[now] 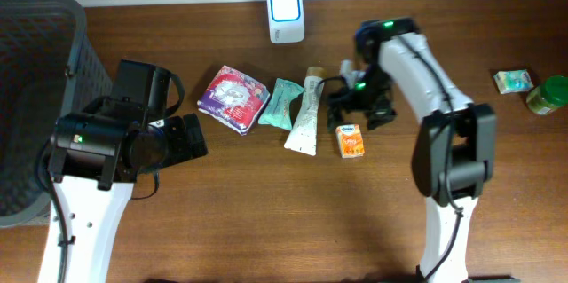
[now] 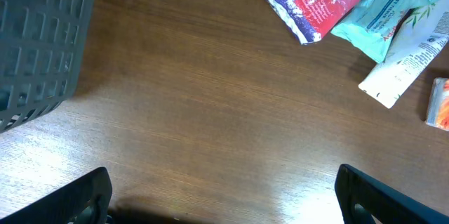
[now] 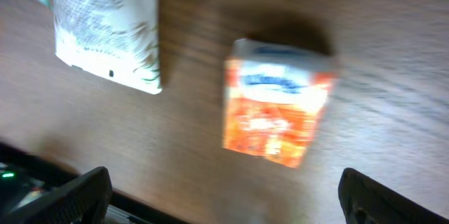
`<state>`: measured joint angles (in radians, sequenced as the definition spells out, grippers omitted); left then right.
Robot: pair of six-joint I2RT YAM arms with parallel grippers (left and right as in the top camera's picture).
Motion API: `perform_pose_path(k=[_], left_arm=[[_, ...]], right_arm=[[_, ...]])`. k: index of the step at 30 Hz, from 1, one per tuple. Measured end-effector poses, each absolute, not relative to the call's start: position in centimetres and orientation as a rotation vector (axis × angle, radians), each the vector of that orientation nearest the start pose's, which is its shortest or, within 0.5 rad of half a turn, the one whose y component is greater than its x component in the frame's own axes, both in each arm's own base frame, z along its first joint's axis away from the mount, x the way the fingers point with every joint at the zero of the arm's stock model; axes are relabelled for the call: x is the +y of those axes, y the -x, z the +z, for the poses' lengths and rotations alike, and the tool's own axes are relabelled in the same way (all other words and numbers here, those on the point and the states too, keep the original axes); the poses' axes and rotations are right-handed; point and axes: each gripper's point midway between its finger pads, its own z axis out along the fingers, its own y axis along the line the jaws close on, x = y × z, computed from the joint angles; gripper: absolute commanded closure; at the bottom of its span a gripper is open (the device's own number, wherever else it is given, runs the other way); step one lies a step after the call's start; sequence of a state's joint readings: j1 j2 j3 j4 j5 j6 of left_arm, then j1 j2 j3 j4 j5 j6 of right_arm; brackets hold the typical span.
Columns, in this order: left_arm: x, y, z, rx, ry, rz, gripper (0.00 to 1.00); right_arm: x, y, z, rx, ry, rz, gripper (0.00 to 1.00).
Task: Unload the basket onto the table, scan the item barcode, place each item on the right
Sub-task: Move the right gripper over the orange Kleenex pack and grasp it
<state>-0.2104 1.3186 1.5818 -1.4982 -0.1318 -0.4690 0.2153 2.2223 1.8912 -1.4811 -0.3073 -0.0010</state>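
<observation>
Lying on wood-grain table (image 3: 393,48), boxy orange carton (image 3: 275,104), perhaps cardboard; left fingers (image 2: 77,199), right fingers (image 3: 70,197) wide.

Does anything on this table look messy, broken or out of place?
Nothing looks spilled or broken. The purple pack, teal pack, tube and orange box lie in a loose row, each at its own angle. A small packet and a green jar sit apart, far off to the right.
</observation>
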Motion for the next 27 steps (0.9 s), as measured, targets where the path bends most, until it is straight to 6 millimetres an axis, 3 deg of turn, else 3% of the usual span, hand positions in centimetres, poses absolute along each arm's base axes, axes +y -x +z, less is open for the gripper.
perform_pose_path(k=[1, 3, 4, 6, 7, 9, 11, 13, 14, 18, 21, 24, 27], left_arm=[[-3.1, -25.5, 26.0, 2.755, 0.390, 0.016, 0.01], [-3.1, -25.5, 26.0, 2.755, 0.390, 0.016, 0.01], [-3.1, -25.5, 26.0, 2.755, 0.390, 0.016, 0.01], [-3.1, -25.5, 26.0, 2.755, 0.390, 0.016, 0.01], [-3.1, -25.5, 26.0, 2.754, 0.390, 0.016, 0.01], [-3.1, -25.5, 26.0, 2.755, 0.390, 0.016, 0.01], [-3.1, -25.5, 26.0, 2.755, 0.390, 0.016, 0.01], [-3.1, -25.5, 26.0, 2.755, 0.390, 0.016, 0.01], [-3.1, -25.5, 26.0, 2.755, 0.390, 0.016, 0.01], [-3.1, -25.5, 26.0, 2.755, 0.390, 0.016, 0.01], [-3.1, -25.5, 26.0, 2.755, 0.390, 0.016, 0.01], [-3.1, -25.5, 26.0, 2.755, 0.390, 0.016, 0.01], [-3.1, -25.5, 26.0, 2.755, 0.390, 0.016, 0.01]], right_arm=[[13.4, -35.1, 6.7, 3.384, 0.298, 0.365, 0.01], [13.7, -33.8, 6.5, 3.412, 0.213, -0.036, 0.01], [14.7, -33.3, 7.0, 3.380, 0.248, -0.128, 0.01], [15.9, -32.4, 9.4, 3.309, 0.308, -0.180, 0.01], [16.1, -31.4, 12.5, 3.248, 0.330, -0.181, 0.01], [15.2, -30.5, 15.4, 3.202, 0.311, -0.188, 0.01], [14.9, -30.5, 16.1, 3.174, 0.305, -0.193, 0.01], [14.5, -30.0, 13.4, 3.208, 0.312, -0.227, 0.01], [15.1, -31.3, 11.5, 3.155, 0.300, -0.192, 0.06], [15.7, -33.9, 7.2, 3.039, 0.276, -0.180, 0.53], [16.3, -35.7, 5.9, 2.954, 0.258, -0.142, 0.56], [15.0, -34.8, 3.7, 2.962, 0.260, -0.226, 0.56], [14.6, -34.9, 2.8, 2.940, 0.254, -0.246, 0.56]])
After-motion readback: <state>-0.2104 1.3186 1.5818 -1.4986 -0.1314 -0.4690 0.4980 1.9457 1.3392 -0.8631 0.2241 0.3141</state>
